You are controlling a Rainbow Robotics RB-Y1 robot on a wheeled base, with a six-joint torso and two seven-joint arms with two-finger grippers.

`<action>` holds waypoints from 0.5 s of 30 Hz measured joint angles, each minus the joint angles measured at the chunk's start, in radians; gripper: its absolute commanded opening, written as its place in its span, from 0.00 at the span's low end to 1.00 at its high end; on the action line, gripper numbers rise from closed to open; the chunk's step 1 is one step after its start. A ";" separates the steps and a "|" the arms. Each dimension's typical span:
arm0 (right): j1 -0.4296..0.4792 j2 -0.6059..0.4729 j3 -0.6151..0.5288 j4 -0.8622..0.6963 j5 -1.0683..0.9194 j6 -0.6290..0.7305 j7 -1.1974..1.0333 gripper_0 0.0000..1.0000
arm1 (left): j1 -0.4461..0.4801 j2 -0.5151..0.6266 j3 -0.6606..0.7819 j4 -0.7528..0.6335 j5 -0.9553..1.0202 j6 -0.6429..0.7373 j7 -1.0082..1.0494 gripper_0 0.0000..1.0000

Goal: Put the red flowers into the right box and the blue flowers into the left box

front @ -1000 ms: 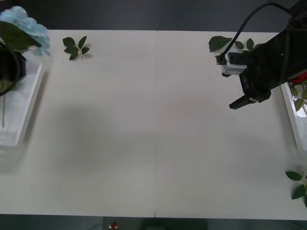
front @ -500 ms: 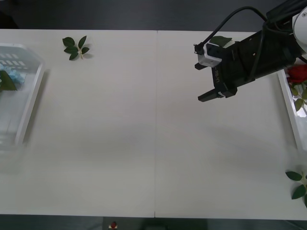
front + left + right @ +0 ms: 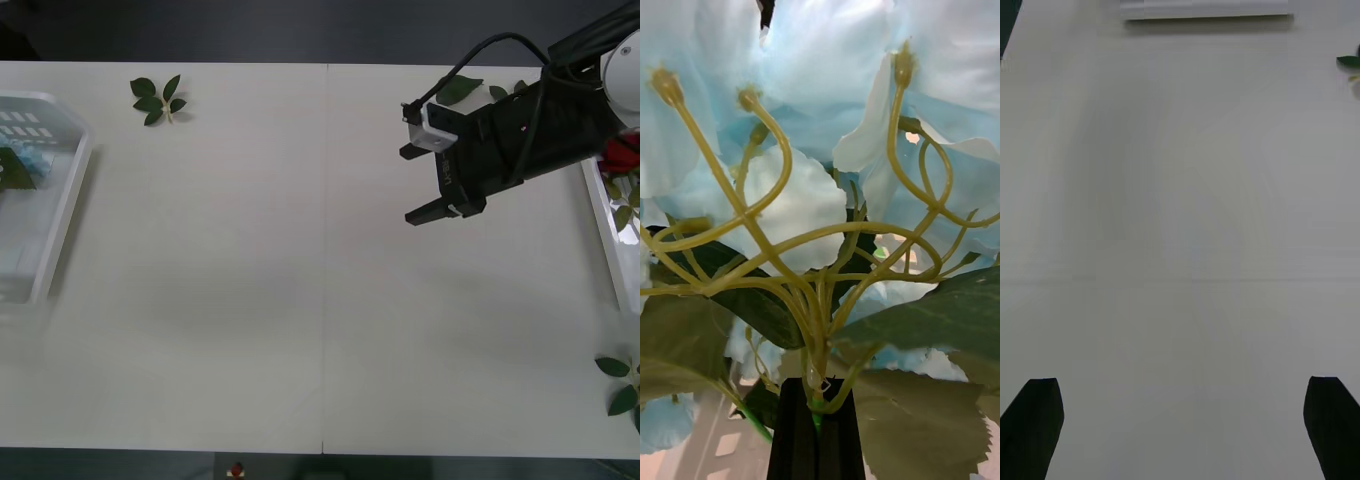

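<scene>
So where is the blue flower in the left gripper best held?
Probably on the bare main stem just below its fork, coming from the stem end: the blue flower spreads wide, soft petals and leaves above. The left gripper is shut there.

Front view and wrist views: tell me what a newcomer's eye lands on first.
The black right hand hangs open and empty over the bare white table, right of centre. In the left wrist view, the left hand is shut on the stem of a blue flower, its pale petals close to the camera. The left box sits at the table's left edge.
</scene>
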 measured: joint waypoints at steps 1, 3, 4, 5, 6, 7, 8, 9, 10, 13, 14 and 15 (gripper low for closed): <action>0.000 0.000 0.017 0.000 -0.008 -0.021 0.000 0.93 | 0.000 -0.015 0.003 0.001 -0.008 0.000 0.000 0.00; 0.000 0.000 0.048 0.000 -0.013 -0.037 0.000 0.93 | 0.000 -0.042 0.009 0.001 -0.012 0.000 0.000 0.00; 0.000 0.000 0.060 0.000 -0.013 -0.037 0.000 0.93 | 0.000 -0.053 0.012 0.001 -0.012 0.000 0.000 0.00; 0.000 0.000 0.069 0.000 -0.013 -0.037 0.000 0.93 | 0.000 -0.063 0.013 0.001 -0.012 0.000 0.000 0.00; 0.000 0.000 0.074 0.000 -0.013 -0.037 0.000 0.93 | 0.000 -0.069 0.013 0.002 -0.012 0.000 0.000 0.00; 0.000 0.000 0.076 0.000 -0.013 -0.037 0.000 0.93 | 0.000 -0.074 0.013 0.002 -0.012 0.000 0.000 0.00; 0.000 0.000 0.076 0.000 -0.013 -0.037 0.000 0.93 | 0.000 -0.076 0.013 0.003 -0.012 0.000 0.000 0.00; 0.000 0.000 0.075 0.000 -0.013 -0.037 0.000 0.93 | 0.000 -0.077 0.013 0.003 -0.012 0.000 0.000 0.00; 0.000 0.000 0.074 0.000 -0.013 -0.037 0.000 0.93 | 0.000 -0.077 0.013 0.004 -0.012 0.000 0.000 0.01; 0.000 0.000 0.074 0.000 -0.013 -0.037 0.000 0.93 | 0.000 -0.077 0.013 0.005 -0.008 0.000 0.000 0.18; 0.000 0.000 0.074 0.000 -0.013 -0.037 0.000 0.93 | 0.000 -0.077 0.013 0.006 -0.002 0.000 0.000 0.28; 0.000 0.000 0.074 0.000 -0.013 -0.037 0.000 0.93 | 0.000 -0.077 0.013 0.006 0.008 0.000 0.000 0.31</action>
